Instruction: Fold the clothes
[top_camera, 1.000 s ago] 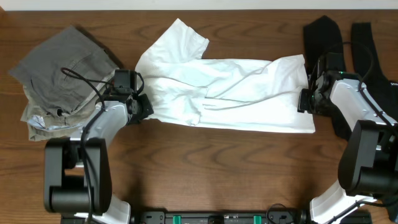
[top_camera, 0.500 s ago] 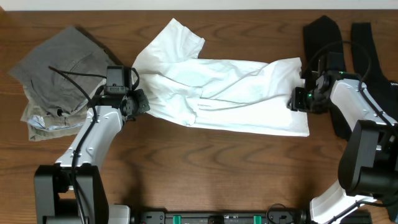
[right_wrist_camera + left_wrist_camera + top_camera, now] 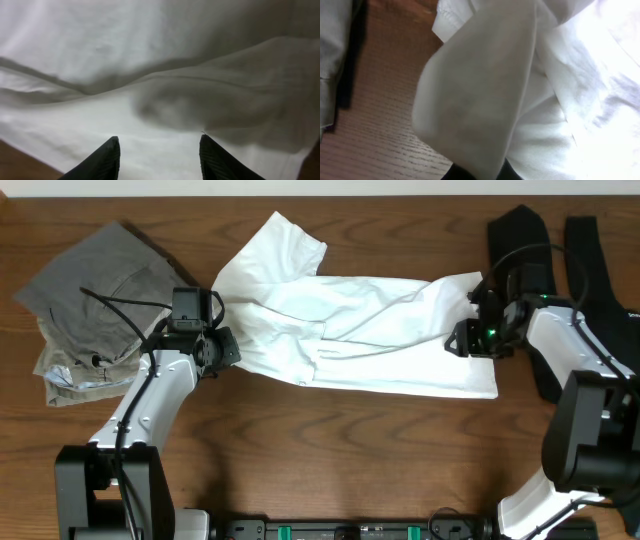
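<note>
One large white short-sleeved T-shirt (image 3: pixel 370 330) stretches across the middle of the dark wooden counter (image 3: pixel 330 450), doubled along its length, with one sleeve poking up toward the far edge at the left end. At that end the left hand (image 3: pixel 226 346) is right on the shirt's edge. From its wrist view a thick fold of white cloth runs down between the black fingertips (image 3: pixel 455 175), pinched tight and raised above the wood. Over at the other end, the right hand (image 3: pixel 462 340) sits above the shirt near its hem. Its fingers (image 3: pixel 102 160) are spread wide apart, nothing between them, just rumpled cloth below. Further left, folded grey trousers (image 3: pixel 95 280) lie on top of khaki trousers (image 3: pixel 65 375), just beside the left arm. Far right, a long black garment (image 3: pixel 520 230) lies on the counter by the right arm.
</note>
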Robot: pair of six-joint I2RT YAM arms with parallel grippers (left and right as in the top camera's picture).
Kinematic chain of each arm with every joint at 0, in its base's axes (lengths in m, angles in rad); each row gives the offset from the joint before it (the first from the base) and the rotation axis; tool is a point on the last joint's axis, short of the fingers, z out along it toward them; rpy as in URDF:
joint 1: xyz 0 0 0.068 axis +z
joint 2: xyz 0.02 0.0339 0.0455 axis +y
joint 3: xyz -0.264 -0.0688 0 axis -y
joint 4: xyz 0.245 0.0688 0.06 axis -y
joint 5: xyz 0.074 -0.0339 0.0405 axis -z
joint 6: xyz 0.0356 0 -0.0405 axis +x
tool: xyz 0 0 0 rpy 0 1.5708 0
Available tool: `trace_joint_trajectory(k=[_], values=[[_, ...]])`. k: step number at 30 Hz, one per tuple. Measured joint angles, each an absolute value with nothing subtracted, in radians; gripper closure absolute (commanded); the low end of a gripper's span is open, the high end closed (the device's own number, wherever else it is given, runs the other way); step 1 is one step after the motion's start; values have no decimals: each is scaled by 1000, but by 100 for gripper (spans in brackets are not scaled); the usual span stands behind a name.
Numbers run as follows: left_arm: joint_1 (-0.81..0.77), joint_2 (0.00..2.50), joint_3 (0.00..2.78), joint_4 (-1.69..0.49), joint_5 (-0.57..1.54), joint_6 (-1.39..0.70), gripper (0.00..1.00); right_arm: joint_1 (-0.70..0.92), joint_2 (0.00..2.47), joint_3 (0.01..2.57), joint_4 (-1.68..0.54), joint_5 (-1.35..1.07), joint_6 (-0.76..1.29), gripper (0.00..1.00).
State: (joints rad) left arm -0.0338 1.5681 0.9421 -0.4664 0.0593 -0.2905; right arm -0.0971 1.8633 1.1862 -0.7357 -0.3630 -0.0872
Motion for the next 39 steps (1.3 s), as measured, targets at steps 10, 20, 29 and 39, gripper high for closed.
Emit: trace_joint_trajectory(k=[10,20,29,39], values=[[-34,1568,942,-492,59,-286,78,-92,1938,1199,-724,-220,-42,50],[-35,1568,942,-531,-21,-235,85,-94,1957,1225,-723,-87,-11,53],[-38,1568,940,-425,-43,-193,86,-94,1957,1225,-721,-59,-9,53],[-41,1568,939,-546,-6,-170,85,-94,1958,1225,-722,-39,-8,52]])
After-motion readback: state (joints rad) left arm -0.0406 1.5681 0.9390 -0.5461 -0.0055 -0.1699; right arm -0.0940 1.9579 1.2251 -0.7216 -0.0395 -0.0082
